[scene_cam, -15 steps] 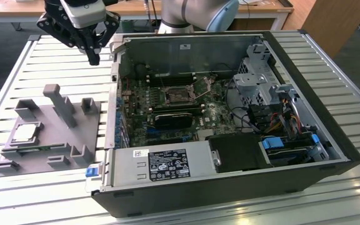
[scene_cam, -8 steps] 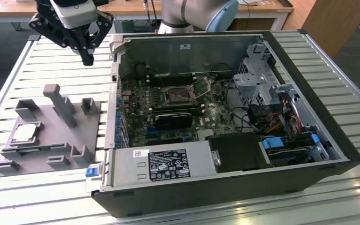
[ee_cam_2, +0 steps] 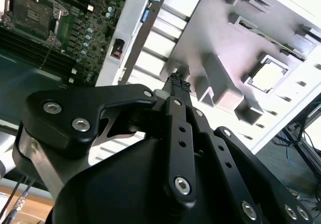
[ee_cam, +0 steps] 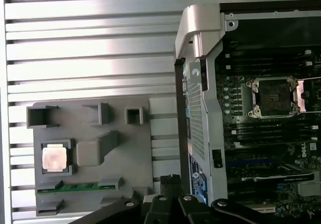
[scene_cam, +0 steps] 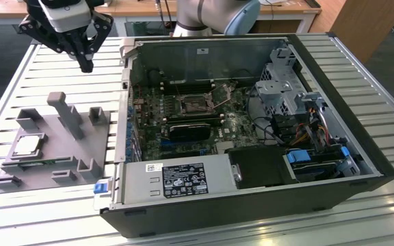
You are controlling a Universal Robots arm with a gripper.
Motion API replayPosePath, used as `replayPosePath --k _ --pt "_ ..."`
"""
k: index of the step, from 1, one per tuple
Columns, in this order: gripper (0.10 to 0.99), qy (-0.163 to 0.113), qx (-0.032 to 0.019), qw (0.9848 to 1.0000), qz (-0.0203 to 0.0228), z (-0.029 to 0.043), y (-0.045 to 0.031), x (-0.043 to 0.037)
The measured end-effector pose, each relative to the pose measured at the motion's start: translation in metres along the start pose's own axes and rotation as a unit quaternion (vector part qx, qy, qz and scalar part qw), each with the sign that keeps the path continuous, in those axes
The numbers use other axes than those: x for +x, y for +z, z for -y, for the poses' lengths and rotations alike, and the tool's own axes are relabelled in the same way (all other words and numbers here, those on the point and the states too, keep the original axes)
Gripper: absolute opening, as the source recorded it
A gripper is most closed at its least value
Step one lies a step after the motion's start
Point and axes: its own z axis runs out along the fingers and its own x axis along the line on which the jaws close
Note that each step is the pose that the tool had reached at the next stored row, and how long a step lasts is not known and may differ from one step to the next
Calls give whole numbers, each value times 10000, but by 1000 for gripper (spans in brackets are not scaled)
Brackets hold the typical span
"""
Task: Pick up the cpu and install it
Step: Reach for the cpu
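Our claw (ee_cam_2: pixel 176 82) sat closest in both wrist views, black, with its two fingertips pressed together and pinching nothing. We saw it hang in the air over the slatted metal table (scene_cam: pixel 19 87), past the far end of the grey holder block (scene_cam: pixel 80 148) in the exterior view. We found the cpu (scene_cam: pixel 29 145) lying flat in a square pocket on that holder, shiny side up. It was well apart from the claw and not touching it. On the exterior view's right lay the open computer case (scene_cam: pixel 252 205), and we saw the socket (scene_cam: pixel 195 105) on its green board lying bare
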Motion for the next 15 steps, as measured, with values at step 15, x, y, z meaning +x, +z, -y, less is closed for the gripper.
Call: replayPosePath --k 15 --pt "106 0 1 10000 -2 46 3 508"
